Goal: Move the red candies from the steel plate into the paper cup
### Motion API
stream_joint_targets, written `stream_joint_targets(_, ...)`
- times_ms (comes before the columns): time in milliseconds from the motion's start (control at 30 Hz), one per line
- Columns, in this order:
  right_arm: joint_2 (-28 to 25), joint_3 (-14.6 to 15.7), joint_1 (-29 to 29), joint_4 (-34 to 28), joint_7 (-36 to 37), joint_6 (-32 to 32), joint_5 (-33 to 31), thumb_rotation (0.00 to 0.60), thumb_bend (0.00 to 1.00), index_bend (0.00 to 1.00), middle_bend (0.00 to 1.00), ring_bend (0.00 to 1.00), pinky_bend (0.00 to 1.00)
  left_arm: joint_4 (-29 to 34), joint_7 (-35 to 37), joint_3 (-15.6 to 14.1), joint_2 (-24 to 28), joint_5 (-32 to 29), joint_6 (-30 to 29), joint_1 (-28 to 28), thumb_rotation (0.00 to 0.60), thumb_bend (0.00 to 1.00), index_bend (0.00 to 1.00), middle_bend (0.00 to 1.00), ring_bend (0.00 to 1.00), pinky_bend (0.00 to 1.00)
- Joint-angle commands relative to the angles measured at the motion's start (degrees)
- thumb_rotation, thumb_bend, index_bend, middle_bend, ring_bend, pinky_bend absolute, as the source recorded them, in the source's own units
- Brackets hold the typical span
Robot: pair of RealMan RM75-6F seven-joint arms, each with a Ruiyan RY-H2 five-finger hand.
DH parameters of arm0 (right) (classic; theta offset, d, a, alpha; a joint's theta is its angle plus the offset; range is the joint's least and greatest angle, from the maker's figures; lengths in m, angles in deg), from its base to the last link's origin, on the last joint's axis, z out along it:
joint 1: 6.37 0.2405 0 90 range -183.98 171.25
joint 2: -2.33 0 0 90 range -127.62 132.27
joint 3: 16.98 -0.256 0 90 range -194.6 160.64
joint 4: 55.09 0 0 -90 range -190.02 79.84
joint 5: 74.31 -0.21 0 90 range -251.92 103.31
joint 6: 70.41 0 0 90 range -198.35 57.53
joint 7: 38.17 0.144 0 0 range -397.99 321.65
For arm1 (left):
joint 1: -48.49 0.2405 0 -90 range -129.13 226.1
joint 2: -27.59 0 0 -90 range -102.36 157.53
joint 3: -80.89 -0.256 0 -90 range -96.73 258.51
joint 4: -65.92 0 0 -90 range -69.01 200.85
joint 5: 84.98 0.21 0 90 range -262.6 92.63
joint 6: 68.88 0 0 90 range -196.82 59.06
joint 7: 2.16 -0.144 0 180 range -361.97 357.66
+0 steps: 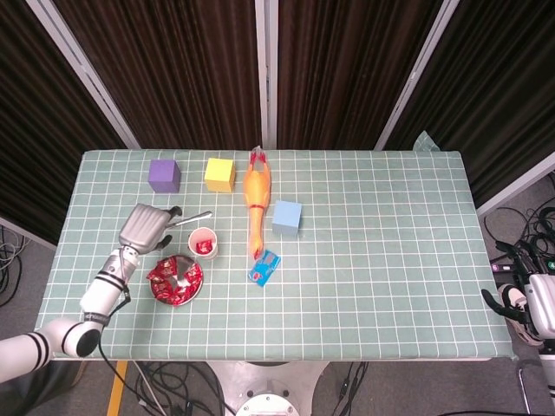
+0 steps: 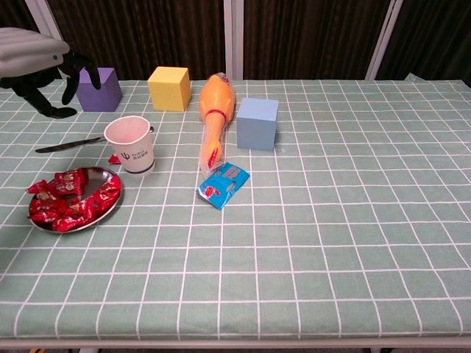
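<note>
The white paper cup (image 1: pixel 204 243) (image 2: pixel 131 144) stands left of centre, and the head view shows red candy inside it. In front of it lies the steel plate (image 1: pixel 185 268) (image 2: pixel 102 175), heaped with red candies (image 1: pixel 171 282) (image 2: pixel 66 200). One more red candy (image 2: pixel 114 159) lies on the cloth at the cup's left foot. My left hand (image 1: pixel 146 228) (image 2: pixel 35 62) hovers to the left of the cup, fingers hanging apart, holding nothing. My right hand (image 1: pixel 525 310) hangs beyond the table's right edge, empty.
A metal utensil (image 1: pixel 196 217) (image 2: pixel 68 145) lies behind the cup near my left hand. Further back are a purple cube (image 2: pixel 99 88), a yellow cube (image 2: pixel 168 88), an orange rubber chicken (image 2: pixel 215 110) and a blue cube (image 2: pixel 257 123). A blue packet (image 2: pixel 223 184) lies right of the cup.
</note>
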Motion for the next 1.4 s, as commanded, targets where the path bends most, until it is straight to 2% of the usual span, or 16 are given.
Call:
stream_joint_targets(33, -0.1, 0.0, -0.1, 0.0, -0.1, 0.1, -0.2, 0.600, 0.20, 0.14, 0.21, 0.07, 0.39, -8.0, 7.3, -1.3, -3.3, 4.6, 6.3, -2.1, 0.600, 0.34, 0.40, 0.75, 0.90, 1.00)
stream_joint_targets(200, -0.3, -0.1, -0.1, -0.6, -0.9, -0.2, -0.8, 0.600, 0.20, 0.14, 0.21, 0.07, 0.39, -14.4, 12.0, -2.3, -6.7, 9.4, 8.9, -4.2, 0.600, 0.34, 0.39, 0.76, 0.90, 1.00)
stream_joint_targets(400, -0.4, -0.3, 0.0, -1.1, -1.7, -0.6, -1.3, 0.600, 0.20, 0.14, 0.21, 0.07, 0.39, -20.2, 15.0, -2.7, -10.1, 10.9, 12.9, -6.3, 0.600, 0.34, 0.38, 0.77, 0.90, 1.00)
stream_joint_targets(767, -0.6, -0.5, 0.2, -1.8, -2.8, -1.3, -2.1, 0.600, 0.20, 0.14, 0.21, 0.07, 0.39, -26.5, 21.6, -3.3, -14.2, 13.6, 15.8, -8.0, 0.600, 0.34, 0.42, 0.77, 0.90, 1.00)
stream_joint_targets(1100, -0.7, -0.6, 0.3, -2.4, -3.4, -1.4, -2.2, 0.600, 0.20, 0.14, 0.21, 0.07, 0.40, -30.0, 23.9, -3.8, -16.1, 14.2, 17.3, -8.2, 0.600, 0.35, 0.42, 0.77, 0.90, 1.00)
stream_joint_targets(1400, -0.8, -0.6, 0.4, -2.7, -3.7, -1.5, -2.2, 0.600, 0.20, 0.14, 0.21, 0.07, 0.40, -28.1, 22.8, -2.9, -14.9, 13.3, 14.9, -6.9, 0.600, 0.36, 0.45, 0.77, 0.90, 1.00)
